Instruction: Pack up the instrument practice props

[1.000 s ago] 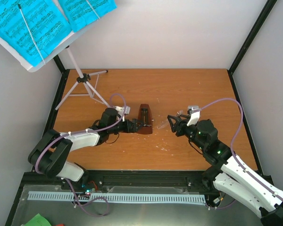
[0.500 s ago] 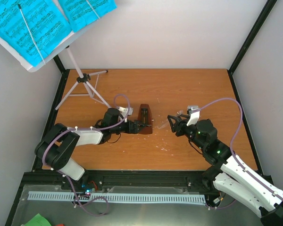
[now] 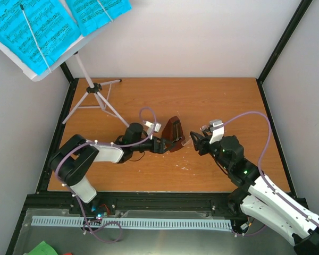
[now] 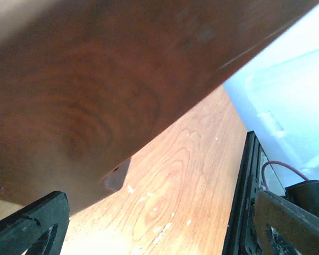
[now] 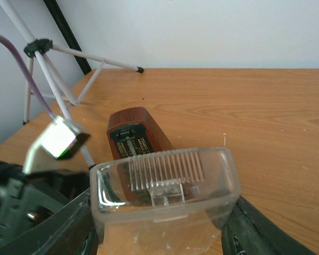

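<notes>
The brown pyramid metronome (image 3: 174, 134) leans tilted on the wooden table; in the left wrist view its wood side (image 4: 95, 90) fills the upper frame. My left gripper (image 3: 162, 144) is open, its jaws set wide apart (image 4: 165, 226) right at the metronome's base. My right gripper (image 3: 193, 140) is shut on the clear plastic cover (image 5: 165, 196), held just right of the metronome (image 5: 138, 139). The silver tripod music stand (image 3: 93, 98) stands at the back left with bright blue sheet-music pages (image 3: 32, 32) on its desk.
The tripod's legs (image 5: 53, 79) spread over the table's back left corner. A black frame rail (image 3: 58, 133) runs along the table's left edge, another (image 4: 242, 196) shows in the left wrist view. White walls close the back and sides.
My left arm has reached further right, and the metronome has shifted right and tipped over at an angle. My right gripper with the cover has stayed nearly in place.
</notes>
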Tool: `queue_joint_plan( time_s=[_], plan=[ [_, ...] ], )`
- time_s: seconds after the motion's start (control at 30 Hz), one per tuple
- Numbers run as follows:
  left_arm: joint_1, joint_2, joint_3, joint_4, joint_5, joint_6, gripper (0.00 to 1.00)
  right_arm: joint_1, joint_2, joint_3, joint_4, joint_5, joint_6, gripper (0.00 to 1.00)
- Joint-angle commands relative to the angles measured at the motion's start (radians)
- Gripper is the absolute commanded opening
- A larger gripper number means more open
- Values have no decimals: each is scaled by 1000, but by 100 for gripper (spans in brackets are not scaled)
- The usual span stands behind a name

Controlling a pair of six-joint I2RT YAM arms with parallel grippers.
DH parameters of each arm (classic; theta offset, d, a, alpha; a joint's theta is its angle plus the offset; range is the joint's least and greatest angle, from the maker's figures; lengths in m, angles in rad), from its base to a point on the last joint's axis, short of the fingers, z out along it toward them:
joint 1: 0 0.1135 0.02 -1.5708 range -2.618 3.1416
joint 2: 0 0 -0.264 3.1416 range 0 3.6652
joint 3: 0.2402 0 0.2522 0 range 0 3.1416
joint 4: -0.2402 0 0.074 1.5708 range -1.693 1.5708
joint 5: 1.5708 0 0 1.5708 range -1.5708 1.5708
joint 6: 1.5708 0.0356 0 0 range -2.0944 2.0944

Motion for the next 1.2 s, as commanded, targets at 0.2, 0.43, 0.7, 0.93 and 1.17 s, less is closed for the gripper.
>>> queue_joint_plan(
  time_s=[0.2, 0.43, 0.7, 0.93, 1.17],
  plan=[
    [103, -338, 165, -396, 31, 174, 99, 10, 66, -65, 174, -34, -161, 40],
    [138, -182, 484, -656, 198, 320, 96, 12, 130, -79, 271, -74, -190, 40],
    [138, 39, 626, -643, 292, 338, 71, 15, 146, -92, 273, -101, -175, 40],
    [139, 90, 652, -623, 325, 346, 56, 16, 130, -112, 269, -78, -192, 40],
    [139, 124, 649, -567, 380, 298, 63, 16, 154, -87, 239, -28, -269, 40]
  ],
)
